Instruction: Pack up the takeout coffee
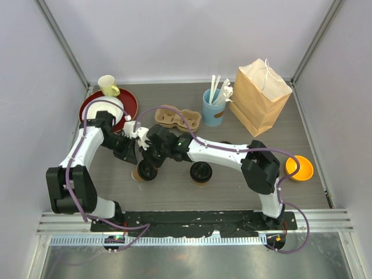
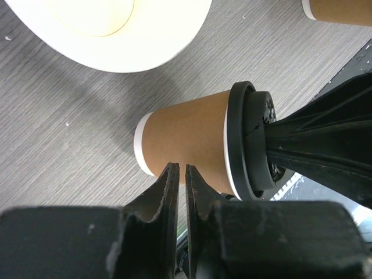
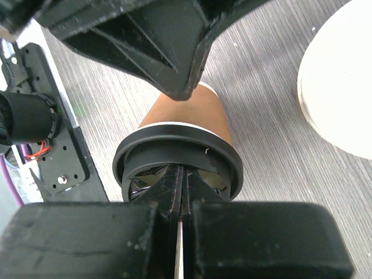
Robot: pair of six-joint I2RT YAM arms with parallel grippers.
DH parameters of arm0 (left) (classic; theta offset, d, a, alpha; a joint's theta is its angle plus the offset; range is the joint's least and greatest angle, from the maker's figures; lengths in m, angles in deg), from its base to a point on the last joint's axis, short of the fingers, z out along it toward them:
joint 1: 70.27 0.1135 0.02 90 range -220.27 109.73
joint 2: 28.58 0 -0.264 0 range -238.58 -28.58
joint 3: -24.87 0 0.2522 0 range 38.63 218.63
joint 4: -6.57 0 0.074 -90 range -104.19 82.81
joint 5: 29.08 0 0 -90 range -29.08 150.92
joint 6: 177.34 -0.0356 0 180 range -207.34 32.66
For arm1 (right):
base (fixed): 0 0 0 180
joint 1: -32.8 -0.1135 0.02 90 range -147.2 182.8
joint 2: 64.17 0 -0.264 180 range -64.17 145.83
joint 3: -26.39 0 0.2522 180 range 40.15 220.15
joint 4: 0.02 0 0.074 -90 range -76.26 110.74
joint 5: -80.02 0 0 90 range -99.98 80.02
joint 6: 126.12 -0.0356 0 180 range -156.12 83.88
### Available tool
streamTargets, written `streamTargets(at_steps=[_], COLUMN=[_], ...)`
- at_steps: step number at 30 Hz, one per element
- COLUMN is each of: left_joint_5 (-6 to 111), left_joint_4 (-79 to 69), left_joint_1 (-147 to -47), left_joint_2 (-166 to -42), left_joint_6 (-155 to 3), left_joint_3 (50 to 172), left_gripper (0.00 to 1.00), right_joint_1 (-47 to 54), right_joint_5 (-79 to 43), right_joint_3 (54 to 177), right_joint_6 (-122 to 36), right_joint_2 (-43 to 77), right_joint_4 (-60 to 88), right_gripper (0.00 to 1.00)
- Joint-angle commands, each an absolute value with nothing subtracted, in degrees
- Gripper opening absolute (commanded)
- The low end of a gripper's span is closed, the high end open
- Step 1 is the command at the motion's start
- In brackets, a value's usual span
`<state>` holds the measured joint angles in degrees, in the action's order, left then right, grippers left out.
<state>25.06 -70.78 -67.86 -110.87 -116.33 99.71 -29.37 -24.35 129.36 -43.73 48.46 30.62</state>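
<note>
One takeout coffee cup (image 1: 144, 172), tan with a black sip lid, is held tilted above the middle left of the table. My right gripper (image 1: 150, 163) is shut, and its tips hold the cup by that lid (image 3: 177, 152). My left gripper (image 1: 133, 157) is shut and empty, and its tips (image 2: 179, 170) touch the cup's tan side (image 2: 186, 136). The right gripper's fingers (image 2: 302, 136) show on the lid in the left wrist view. The second lidded cup (image 1: 200, 172) stands free to the right; its base shows in the left wrist view (image 2: 343, 10).
A cardboard cup carrier (image 1: 177, 118) lies behind the grippers. A brown paper bag (image 1: 260, 96) stands at the back right beside a blue cup of utensils (image 1: 213, 107). A red plate (image 1: 131, 103) with a white bowl (image 2: 116, 29) and a yellow mug (image 1: 107, 85) is at the back left. An orange bowl (image 1: 299, 168) is at the right.
</note>
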Motion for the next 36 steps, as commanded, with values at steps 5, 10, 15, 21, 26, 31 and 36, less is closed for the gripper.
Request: streamTargets(at_steps=[5, 10, 15, 21, 26, 31, 36], left_joint_5=[18.22, 11.62, 8.63, 12.84, 15.29, 16.18, 13.11], left_joint_4=[-68.54, -66.52, -66.77, -67.84, -68.45, -70.65, -73.28], left_joint_1=[-67.46, -67.64, -68.34, -67.90, -67.29, -63.69, -62.10], left_joint_2=[-110.59, -110.76, -111.29, -112.17, -112.78, -114.10, -114.98], left_joint_6=[-114.85, -109.84, -107.90, -109.04, -111.06, -113.61, -115.89], left_joint_3=[102.52, 102.88, 102.18, 101.91, 101.82, 102.96, 103.67], left_gripper=[0.35, 0.58, 0.60, 0.57, 0.51, 0.47, 0.47], right_joint_1=[-29.86, -29.78, -29.86, -29.86, -29.86, -29.86, -29.78], right_joint_5=[-18.42, -15.17, -15.78, -17.80, -18.15, -18.76, -19.47], right_joint_3=[133.14, 134.37, 133.85, 135.51, 142.18, 144.92, 145.71], right_joint_6=[-41.30, -42.26, -43.76, -45.52, -44.82, -43.50, -43.24], right_joint_2=[44.46, 43.32, 42.96, 45.59, 49.11, 51.66, 52.10], right_joint_4=[41.24, 47.31, 46.35, 42.04, 43.79, 44.85, 44.76], right_gripper=[0.01, 0.01, 0.01, 0.01, 0.01, 0.01, 0.01])
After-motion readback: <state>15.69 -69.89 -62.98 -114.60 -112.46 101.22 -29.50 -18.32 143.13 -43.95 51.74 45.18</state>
